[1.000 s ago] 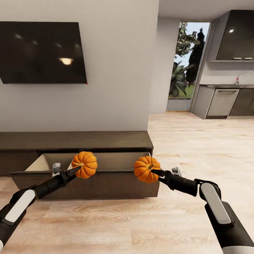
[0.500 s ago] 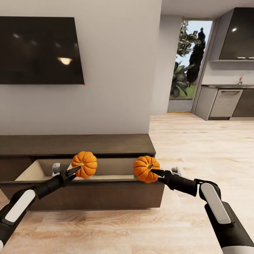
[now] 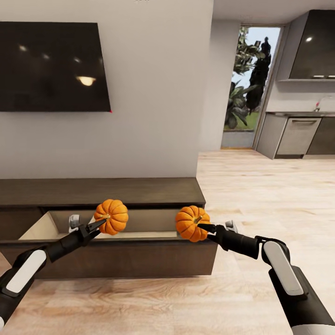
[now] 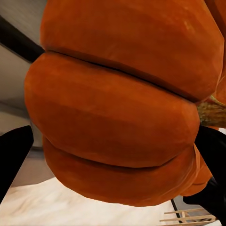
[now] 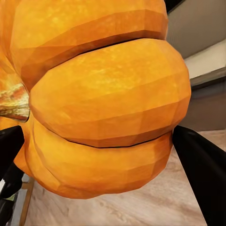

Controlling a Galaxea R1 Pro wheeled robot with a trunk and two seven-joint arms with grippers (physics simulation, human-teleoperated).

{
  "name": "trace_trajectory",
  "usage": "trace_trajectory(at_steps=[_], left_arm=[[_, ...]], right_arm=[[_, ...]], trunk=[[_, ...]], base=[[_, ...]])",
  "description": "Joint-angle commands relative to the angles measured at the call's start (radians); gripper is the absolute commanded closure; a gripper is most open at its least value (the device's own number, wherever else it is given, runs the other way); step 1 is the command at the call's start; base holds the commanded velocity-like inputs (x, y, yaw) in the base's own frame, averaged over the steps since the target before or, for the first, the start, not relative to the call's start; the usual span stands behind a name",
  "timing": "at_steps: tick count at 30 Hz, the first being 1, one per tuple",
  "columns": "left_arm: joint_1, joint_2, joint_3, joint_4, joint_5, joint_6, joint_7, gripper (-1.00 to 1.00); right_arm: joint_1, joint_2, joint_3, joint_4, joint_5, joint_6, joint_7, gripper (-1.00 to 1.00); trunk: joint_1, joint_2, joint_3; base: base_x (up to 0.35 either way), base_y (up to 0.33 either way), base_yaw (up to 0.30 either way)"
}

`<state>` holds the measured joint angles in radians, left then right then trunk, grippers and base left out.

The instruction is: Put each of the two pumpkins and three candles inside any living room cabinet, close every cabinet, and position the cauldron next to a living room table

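Observation:
Two orange ribbed pumpkins hang in front of the dark-brown cabinet (image 3: 102, 190). My left gripper (image 3: 98, 224) is shut on the left pumpkin (image 3: 111, 216), held over the open drawer (image 3: 139, 217) with its light tan interior. My right gripper (image 3: 201, 228) is shut on the right pumpkin (image 3: 191, 223), near the drawer's right end. In the left wrist view, the left pumpkin (image 4: 122, 103) sits between two black fingers (image 4: 14, 155). The right pumpkin (image 5: 99, 103) in the right wrist view is likewise flanked by black fingers (image 5: 202, 174). Candles, cauldron and table are out of view.
A black TV (image 3: 51, 67) hangs on the grey wall above the cabinet. Light wood floor (image 3: 260, 200) stretches right toward a kitchen with grey units (image 3: 298, 135) and a glass door (image 3: 246, 83). The drawer front (image 3: 116, 256) juts toward me.
The camera shifted a little between one second ago and half a second ago, so the cabinet looks closer. My right gripper and its pumpkin edged slightly left. The left arm is unchanged.

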<state>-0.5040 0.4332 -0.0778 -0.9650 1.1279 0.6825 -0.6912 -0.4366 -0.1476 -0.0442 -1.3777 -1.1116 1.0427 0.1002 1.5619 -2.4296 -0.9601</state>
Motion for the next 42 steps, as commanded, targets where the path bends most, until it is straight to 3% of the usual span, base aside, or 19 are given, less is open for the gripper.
trace_trajectory(at_steps=[1, 9, 13, 16, 22, 29, 33, 42], left_arm=[[-0.001, 0.001, -0.002, 0.000, 0.009, 0.006, 0.003, 1.00], [-0.001, 0.001, -0.001, 0.000, 0.007, 0.005, 0.033, 1.00], [-0.002, 0.000, -0.001, -0.008, 0.005, 0.005, 0.135, 1.00], [-0.002, -0.001, -0.002, -0.014, -0.001, 0.002, 0.202, 1.00], [-0.001, -0.002, -0.005, -0.044, -0.007, -0.005, 0.337, 1.00], [0.002, -0.005, -0.013, -0.213, -0.010, -0.008, 0.486, 1.00], [0.002, -0.034, -0.014, -0.274, -0.013, -0.009, 0.569, 1.00], [0.001, -0.050, -0.015, -0.316, -0.016, -0.009, 0.621, 1.00]], right_arm=[[-0.001, 0.000, 0.000, 0.000, 0.006, 0.004, 0.009, 1.00], [-0.001, 0.002, 0.005, 0.001, 0.007, 0.004, -0.002, 1.00], [-0.007, 0.010, 0.008, 0.002, 0.006, 0.004, -0.102, 1.00], [-0.015, 0.035, 0.009, 0.002, 0.005, 0.004, -0.176, 1.00], [-0.030, 0.050, 0.009, 0.031, 0.006, -0.006, -0.248, 1.00], [-0.034, 0.053, 0.023, 0.056, 0.006, -0.022, -0.261, 1.00], [-0.036, 0.061, 0.055, 0.057, 0.005, -0.042, -0.262, 1.00], [-0.043, 0.102, 0.094, 0.055, 0.019, -0.060, -0.264, 1.00]], trunk=[[-0.004, 0.007, 0.002], [-0.035, 0.063, 0.027], [-0.050, 0.091, 0.040], [-0.062, 0.112, 0.049], [-0.085, 0.154, 0.068], [-0.111, 0.203, 0.090], [-0.127, 0.231, 0.103], [-0.161, 0.294, 0.131]], base=[[0.000, 0.000, 0.000], [0.000, 0.000, 0.000], [0.000, 0.000, 0.000], [0.000, 0.000, 0.000], [0.000, 0.000, 0.000], [0.000, 0.000, 0.000], [0.000, 0.000, 0.000], [0.000, 0.000, 0.000]])
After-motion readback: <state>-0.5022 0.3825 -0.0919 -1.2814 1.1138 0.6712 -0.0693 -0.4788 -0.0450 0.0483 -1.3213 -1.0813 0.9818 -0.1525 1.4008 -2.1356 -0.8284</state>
